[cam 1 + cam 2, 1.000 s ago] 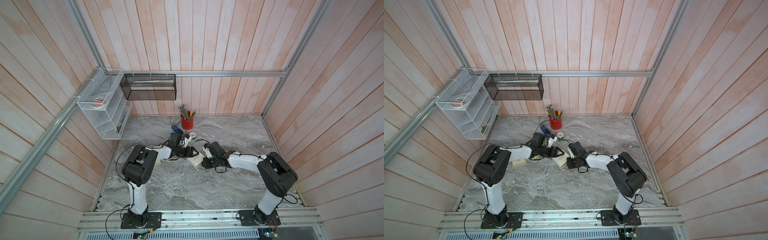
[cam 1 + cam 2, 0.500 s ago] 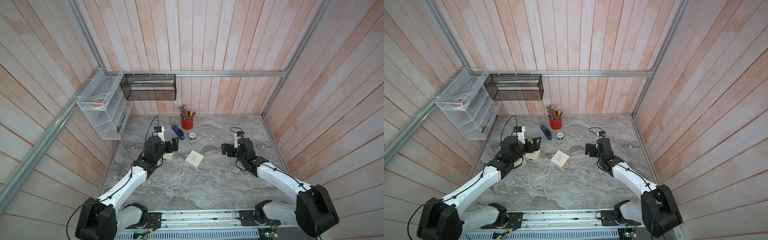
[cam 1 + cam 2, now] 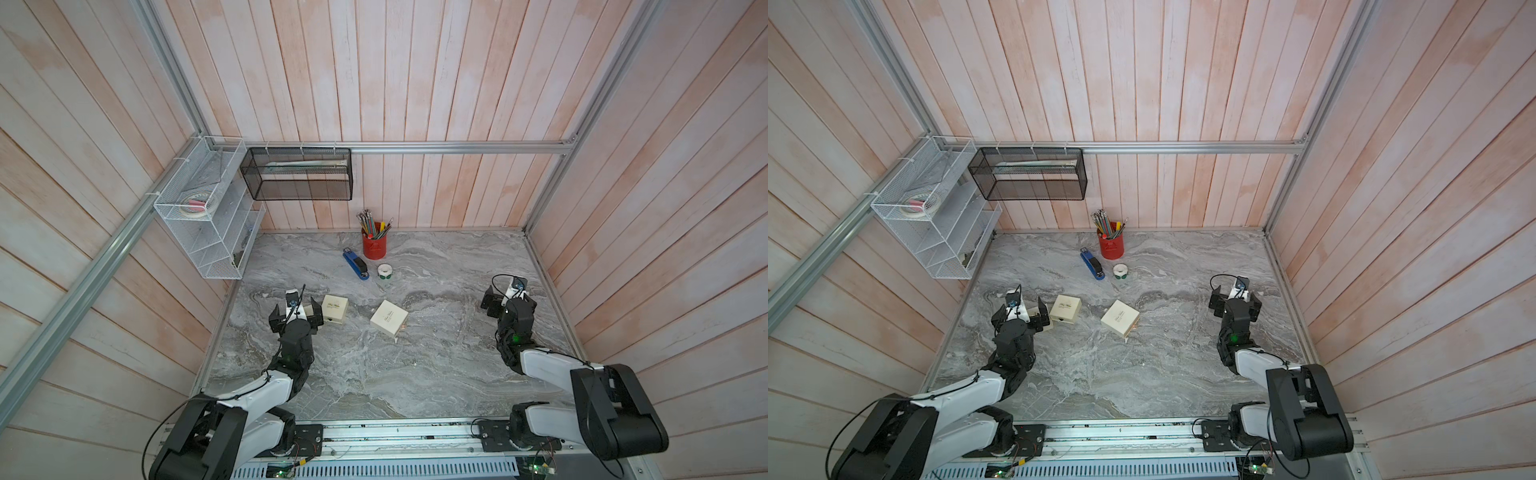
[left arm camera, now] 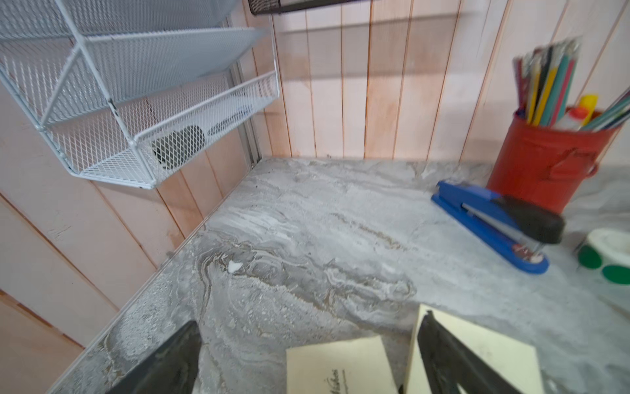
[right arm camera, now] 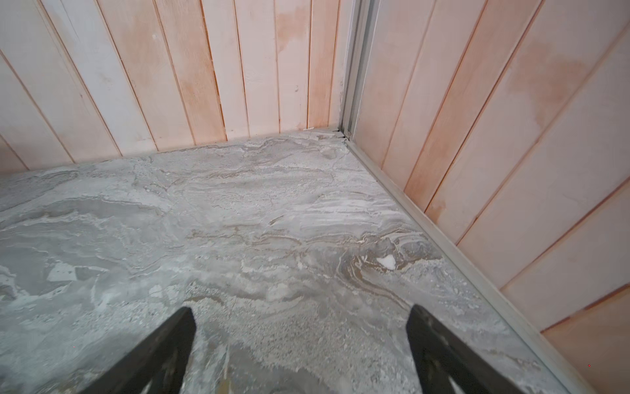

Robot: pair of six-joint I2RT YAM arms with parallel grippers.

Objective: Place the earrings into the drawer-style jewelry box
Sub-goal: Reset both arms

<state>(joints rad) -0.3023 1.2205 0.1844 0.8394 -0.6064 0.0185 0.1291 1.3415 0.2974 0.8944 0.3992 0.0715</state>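
The cream jewelry box lies shut in the middle of the marble table in both top views. The earrings do not show in any view. My left gripper stands open at the table's left side, over a smaller cream box that lies untouched. A second cream box sits just right of that gripper. My right gripper is open and empty over bare table near the right wall.
At the back stand a red pen cup, a blue stapler and a sticker roll. A white wire shelf and a black mesh basket hang at the left corner. Wooden walls close in three sides.
Both arms have drawn back from the middle box to their own sides of the table. Both grippers have opened wide, and the box stays where it was.
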